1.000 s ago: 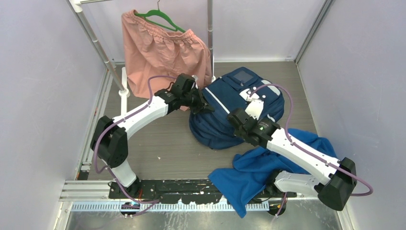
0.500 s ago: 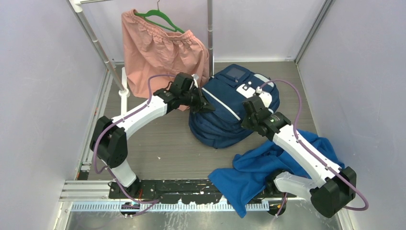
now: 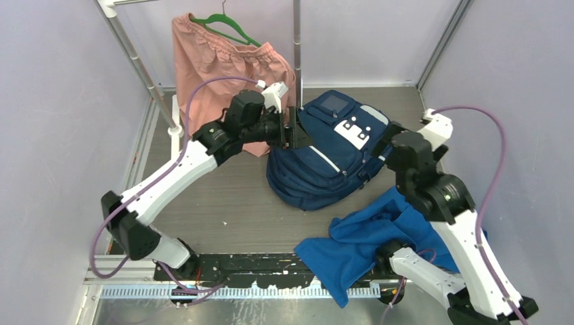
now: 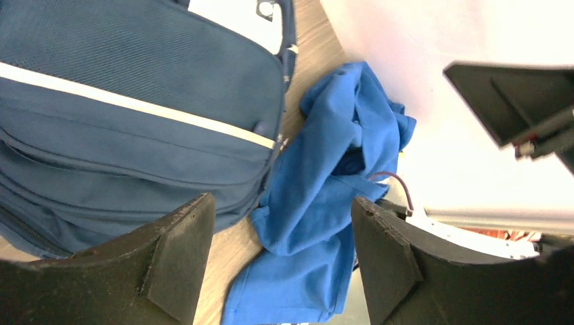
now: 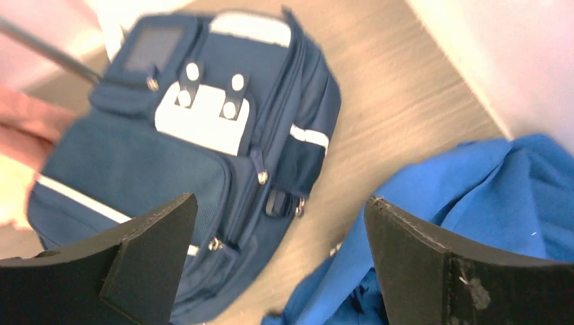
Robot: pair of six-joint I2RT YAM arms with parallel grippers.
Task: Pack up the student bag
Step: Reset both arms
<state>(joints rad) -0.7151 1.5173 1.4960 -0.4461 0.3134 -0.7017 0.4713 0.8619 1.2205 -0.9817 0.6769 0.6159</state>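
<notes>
I see the student bag (image 3: 325,152) lying flat on the tabletop (image 3: 223,196), toward the far middle, grey pocket panel at its far end. My left end effector (image 4: 281,206) sits at the bag's far left edge, fingers spread with nothing between them. My right end effector (image 5: 281,200) hangs above the bag's right side, also spread wide and holding nothing. A royal-blue cloth (image 3: 359,237) lies crumpled just beside the bag, near right; a pink garment (image 3: 223,68) hangs far left

Pale lilac walls (image 3: 54,135) — grey wood-grain table (image 3: 223,196), metal rack (image 3: 296,34).
</notes>
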